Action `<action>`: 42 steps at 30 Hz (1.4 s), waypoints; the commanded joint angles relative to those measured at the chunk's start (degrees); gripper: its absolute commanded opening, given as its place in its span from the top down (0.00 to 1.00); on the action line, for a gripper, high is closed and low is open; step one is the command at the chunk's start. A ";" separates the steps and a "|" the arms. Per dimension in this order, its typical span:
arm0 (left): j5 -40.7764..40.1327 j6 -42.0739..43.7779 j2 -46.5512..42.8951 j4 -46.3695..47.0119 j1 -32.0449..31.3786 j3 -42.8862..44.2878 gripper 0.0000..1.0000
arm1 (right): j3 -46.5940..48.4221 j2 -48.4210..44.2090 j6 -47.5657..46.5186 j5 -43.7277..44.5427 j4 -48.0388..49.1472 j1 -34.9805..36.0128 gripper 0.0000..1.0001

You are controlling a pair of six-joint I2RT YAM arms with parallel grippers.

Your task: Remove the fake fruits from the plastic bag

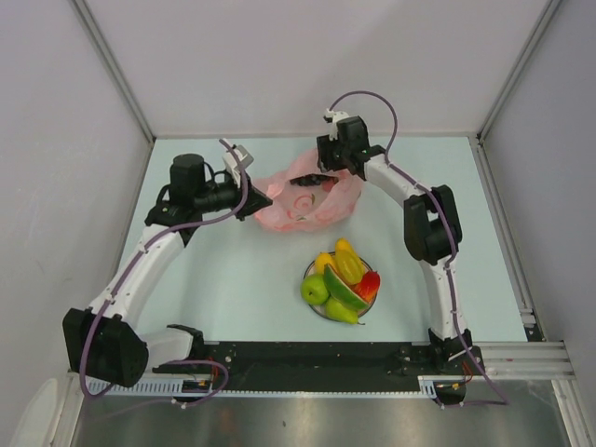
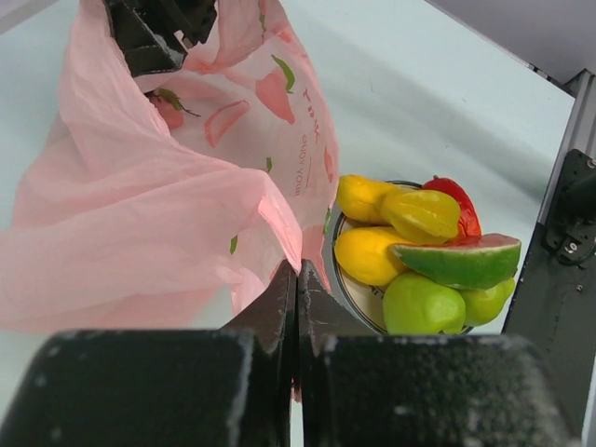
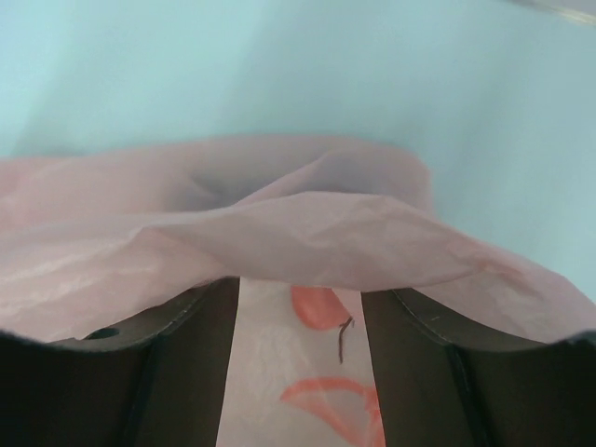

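The pink plastic bag [image 1: 303, 207] lies crumpled at the table's middle back; it also fills the left wrist view [image 2: 158, 205]. My left gripper [image 1: 264, 199] is shut on the bag's edge [image 2: 296, 272]. My right gripper [image 1: 328, 163] reaches into the bag's mouth, jaws open, with only bag film [image 3: 307, 233] over and between its fingers [image 3: 177, 372]. Fake fruits sit piled on a plate [image 1: 365, 312]: green apple [image 1: 315, 290], watermelon slice [image 1: 345, 301], green pear [image 1: 341, 315], yellow mangoes [image 1: 349, 264]. I see no grape bunch.
The plate [image 2: 346, 284] of fruit stands just in front of the bag, close to the right of my left fingers. The right arm's black gripper body [image 2: 154, 33] shows above the bag. Grey walls enclose the table; a black rail [image 1: 317, 358] runs along the near edge.
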 commanded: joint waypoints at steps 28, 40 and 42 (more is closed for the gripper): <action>-2.29 5.70 2.53 -6.28 -10.12 21.53 1.00 | 12.62 9.12 8.47 -0.92 0.99 -0.78 0.60; -6.51 13.00 0.42 -8.05 -10.21 7.12 1.00 | 17.38 15.35 16.29 1.84 1.16 0.71 0.27; -6.42 12.92 1.55 -8.13 -10.30 6.68 0.99 | 19.93 16.85 16.21 2.89 1.34 1.50 0.27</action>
